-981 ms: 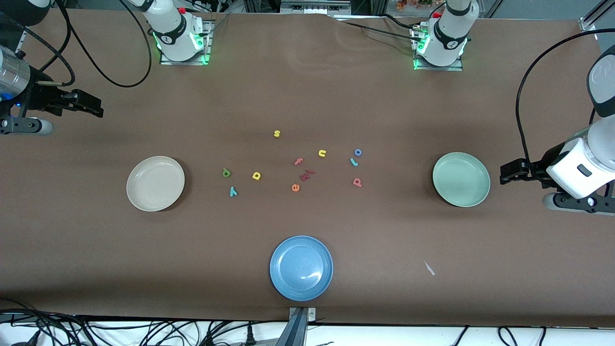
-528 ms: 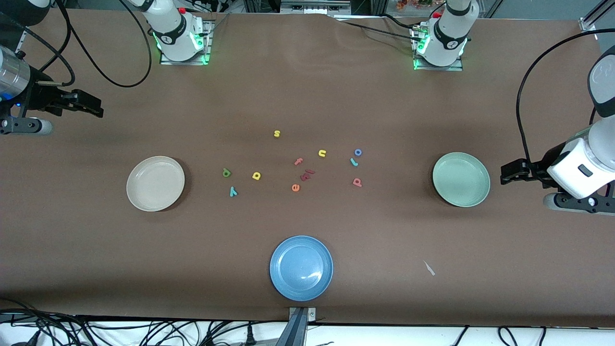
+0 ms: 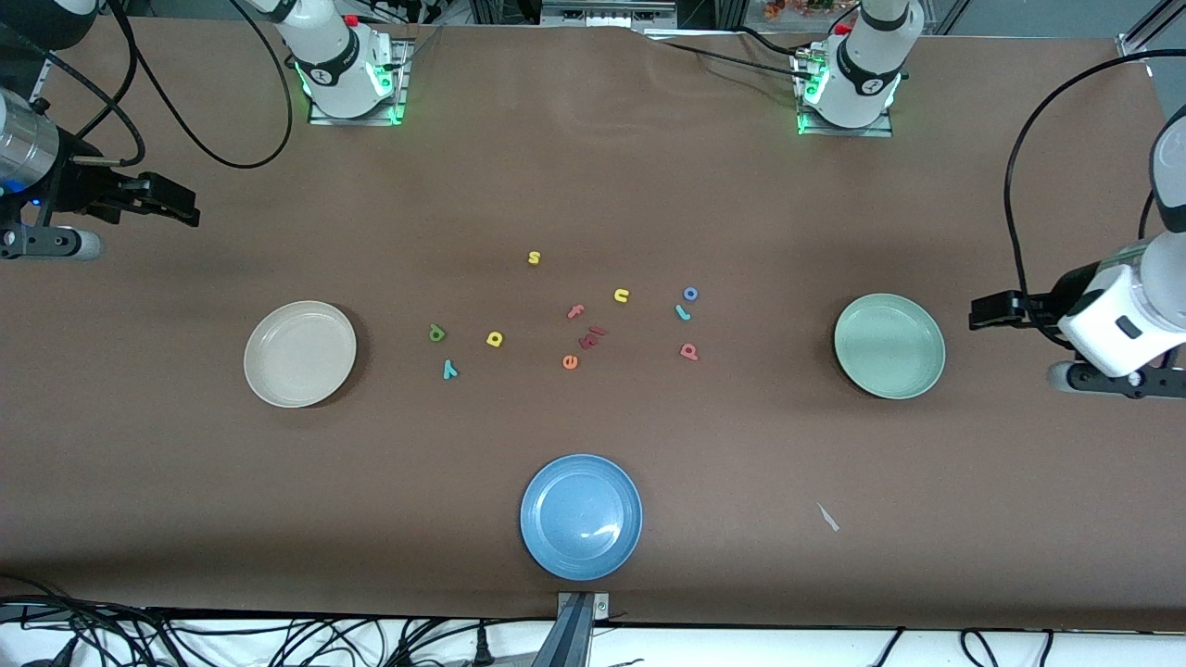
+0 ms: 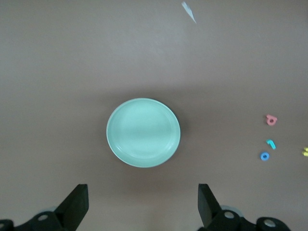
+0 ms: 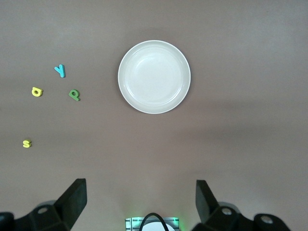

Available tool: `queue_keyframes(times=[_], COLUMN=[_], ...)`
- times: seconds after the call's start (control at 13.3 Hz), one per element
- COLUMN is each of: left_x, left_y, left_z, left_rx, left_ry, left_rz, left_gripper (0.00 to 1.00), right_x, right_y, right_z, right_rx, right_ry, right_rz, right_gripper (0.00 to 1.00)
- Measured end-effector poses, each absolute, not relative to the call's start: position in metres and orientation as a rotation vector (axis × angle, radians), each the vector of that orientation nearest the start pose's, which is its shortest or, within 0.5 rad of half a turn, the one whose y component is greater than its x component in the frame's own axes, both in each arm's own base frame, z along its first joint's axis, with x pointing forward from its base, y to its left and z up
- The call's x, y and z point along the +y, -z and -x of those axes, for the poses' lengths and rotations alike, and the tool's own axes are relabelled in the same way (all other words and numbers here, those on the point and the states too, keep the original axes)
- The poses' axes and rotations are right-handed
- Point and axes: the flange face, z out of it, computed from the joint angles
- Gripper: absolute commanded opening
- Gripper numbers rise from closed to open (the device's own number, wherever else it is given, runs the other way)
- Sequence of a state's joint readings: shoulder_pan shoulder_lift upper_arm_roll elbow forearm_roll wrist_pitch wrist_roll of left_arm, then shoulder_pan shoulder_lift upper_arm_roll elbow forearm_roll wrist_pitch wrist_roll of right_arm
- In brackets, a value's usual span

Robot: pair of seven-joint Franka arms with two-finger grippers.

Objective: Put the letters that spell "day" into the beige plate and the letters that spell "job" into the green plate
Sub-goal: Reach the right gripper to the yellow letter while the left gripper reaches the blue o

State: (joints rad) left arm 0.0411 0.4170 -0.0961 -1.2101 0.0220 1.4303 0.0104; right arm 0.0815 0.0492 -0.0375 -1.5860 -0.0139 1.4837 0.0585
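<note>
A: Where are the grippers?

B: Left gripper [image 3: 987,310] is up in the air at the left arm's end of the table, just beside the green plate [image 3: 889,346]. Fingers [image 4: 77,204] spread wide, nothing between them. Right gripper [image 3: 181,206] is up at the right arm's end, farther from the front camera than the beige plate [image 3: 299,353]. Fingers [image 5: 72,199] spread too, holding nothing.

A: Plates?

B: Both bare. The blue plate [image 3: 581,516] sits nearest the front camera, mid-table, also bare.

A: "day" letters?

B: All on the table, near the beige plate but apart from it. Green d [image 3: 436,333] is closest to that plate, the yellow a [image 3: 495,339] beside it toward the middle, the teal y [image 3: 450,370] a bit nearer the camera than those two.

A: "job"?

B: On the table toward the green plate, well apart from it. Blue o [image 3: 690,294] and teal j [image 3: 683,312] are just beside each other; the pink b [image 3: 688,351] lies nearer the camera than both.

A: Other stuff?

B: Mid-table: yellow s [image 3: 534,257] farthest from the camera, yellow n [image 3: 621,295], reddish f [image 3: 576,311], orange e [image 3: 570,361], plus a dark red clump [image 3: 591,337] I can't read. A small white scrap [image 3: 827,517] lies between the blue plate and the left arm's end.
</note>
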Motion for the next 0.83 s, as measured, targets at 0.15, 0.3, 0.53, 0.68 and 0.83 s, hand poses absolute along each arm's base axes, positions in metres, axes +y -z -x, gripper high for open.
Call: queue_keyframes(times=[0.15, 0.3, 0.53, 0.68, 0.83], left_x=[-0.040, -0.070, -0.123, -0.160, -0.192], left_y=[-0.510, -0.479, -0.432, -0.402, -0.373], left_z=[-0.652, -0.642, -0.626, -0.617, -0.605], left_rx=[0.130, 0.156, 0.135, 0.052, -0.060], left_ry=[-0.387, -0.509, -0.615, -0.585, -0.550], left_rz=[3.163, 3.173, 3.144, 3.149, 3.152], left_gripper=[1.00, 1.00, 1.00, 1.00, 1.00], right_x=[0.031, 0.044, 0.071, 0.090, 0.107], right_y=[-0.583, -0.578, -0.556, -0.543, -0.532], right_z=[-0.557, -0.557, -0.563, -0.567, -0.572], right_rx=[0.001, -0.033, -0.106, -0.151, -0.153], right_ry=[-0.239, -0.255, -0.316, -0.341, -0.322], right_rz=[3.156, 3.156, 3.156, 3.157, 3.163], right_gripper=[1.00, 1.00, 1.00, 1.00, 1.00])
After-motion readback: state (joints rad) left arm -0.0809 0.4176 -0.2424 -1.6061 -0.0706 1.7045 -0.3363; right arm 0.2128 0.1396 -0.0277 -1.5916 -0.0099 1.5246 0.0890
